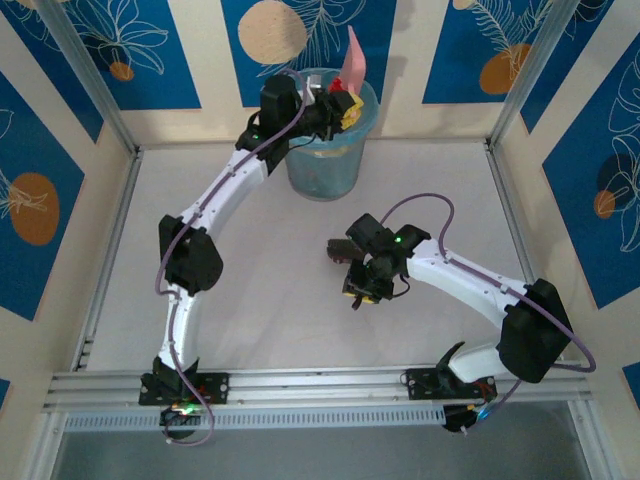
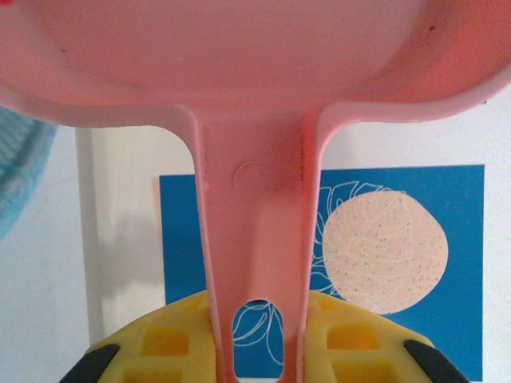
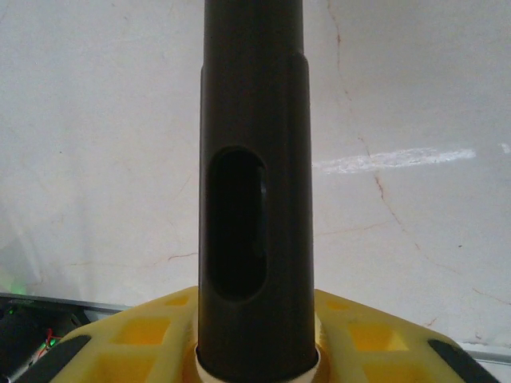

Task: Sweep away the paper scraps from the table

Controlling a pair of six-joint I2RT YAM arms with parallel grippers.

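The white table (image 1: 290,310) spreads beneath both hands, and under the right one its surface looks scratched and hairline-cracked. Whether any paper scraps lie inside the bucket cannot be told. The right hand (image 1: 357,287) is over the middle of the table. Its yellow fingers (image 3: 144,335) are pressed together on a dark handle (image 3: 251,159) with an oval slot, and the handle runs straight out ahead of the hand above the white surface. The left hand (image 1: 345,108) is over the far side of the table, just above the mouth of a light blue bucket (image 1: 322,165) that stands on the table directly below it, close to the far wall. This hand pinches the slotted handle of a pink dustpan (image 2: 239,64) between its yellow fingers (image 2: 160,343). The pan stands upright above the hand, and its pink edge rises against the blue-and-cream patterned wall (image 1: 150,50) behind.
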